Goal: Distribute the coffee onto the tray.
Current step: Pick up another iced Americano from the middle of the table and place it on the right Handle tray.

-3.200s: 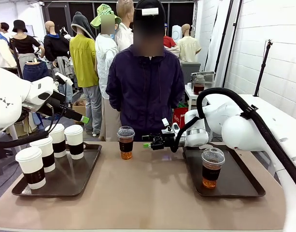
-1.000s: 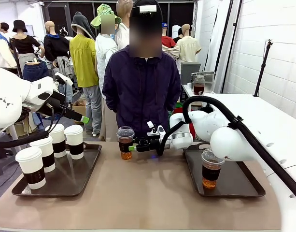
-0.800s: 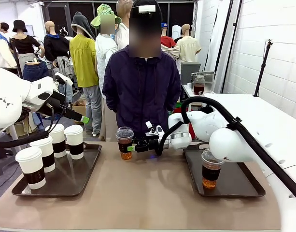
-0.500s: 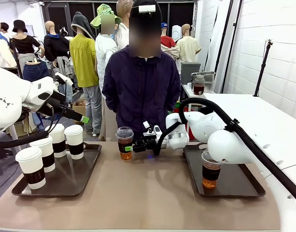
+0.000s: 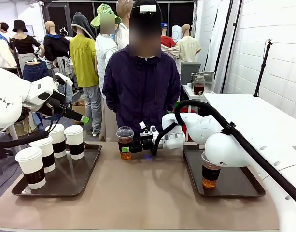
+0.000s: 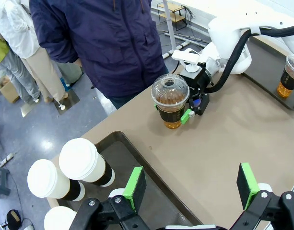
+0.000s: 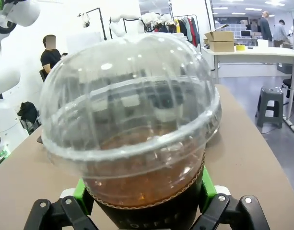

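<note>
Reaching left since earlier, my right pincer point(image 5: 127, 148) now brackets the plastic cup point(image 5: 124, 142) at frame centre on the surface point(image 5: 148, 193), fingers apart, unclamped. Next comes gripping it for the right tray point(image 5: 234, 186).

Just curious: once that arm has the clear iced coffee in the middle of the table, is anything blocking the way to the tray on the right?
Nothing visible: bare table lies between the clear cup and the right tray.

You see a tan flat-topped desk point(image 5: 138, 193) and, behind it, a person in a dark navy jacket point(image 5: 143, 87).
</note>
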`<state>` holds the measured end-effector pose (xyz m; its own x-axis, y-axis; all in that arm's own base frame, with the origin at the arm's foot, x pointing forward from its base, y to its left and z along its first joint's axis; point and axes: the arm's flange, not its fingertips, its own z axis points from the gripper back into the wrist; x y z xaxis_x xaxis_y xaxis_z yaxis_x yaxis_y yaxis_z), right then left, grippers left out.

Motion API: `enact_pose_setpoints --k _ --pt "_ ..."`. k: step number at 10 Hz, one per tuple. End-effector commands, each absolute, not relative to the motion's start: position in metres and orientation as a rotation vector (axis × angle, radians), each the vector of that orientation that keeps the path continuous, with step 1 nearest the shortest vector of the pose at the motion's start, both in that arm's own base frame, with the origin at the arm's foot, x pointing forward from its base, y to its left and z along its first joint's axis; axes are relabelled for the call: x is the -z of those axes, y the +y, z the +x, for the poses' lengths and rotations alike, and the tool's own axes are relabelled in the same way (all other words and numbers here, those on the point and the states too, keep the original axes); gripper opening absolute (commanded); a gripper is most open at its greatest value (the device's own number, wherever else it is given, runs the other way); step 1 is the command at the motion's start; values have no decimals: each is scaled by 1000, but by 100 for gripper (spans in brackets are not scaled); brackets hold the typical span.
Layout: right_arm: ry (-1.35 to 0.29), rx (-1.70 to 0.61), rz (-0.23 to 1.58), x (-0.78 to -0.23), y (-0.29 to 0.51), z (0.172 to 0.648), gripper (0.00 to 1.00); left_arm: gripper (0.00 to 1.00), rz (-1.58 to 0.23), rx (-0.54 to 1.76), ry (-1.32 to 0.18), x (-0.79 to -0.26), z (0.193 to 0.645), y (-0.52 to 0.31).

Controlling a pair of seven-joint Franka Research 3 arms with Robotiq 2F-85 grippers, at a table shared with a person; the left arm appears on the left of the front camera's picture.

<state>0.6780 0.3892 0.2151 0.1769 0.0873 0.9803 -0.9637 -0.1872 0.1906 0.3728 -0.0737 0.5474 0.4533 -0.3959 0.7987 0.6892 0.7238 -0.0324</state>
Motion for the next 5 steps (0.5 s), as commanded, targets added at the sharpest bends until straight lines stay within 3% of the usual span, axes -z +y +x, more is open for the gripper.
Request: enact_pose_setpoints --k 1,5 --pt "-879 -1215 1396 -219 392 684 80 100 -390 687 -866 -547 373 -72" --pt "-884 -1249 1382 -226 388 683 80 100 -390 687 -866 -547 373 -72"
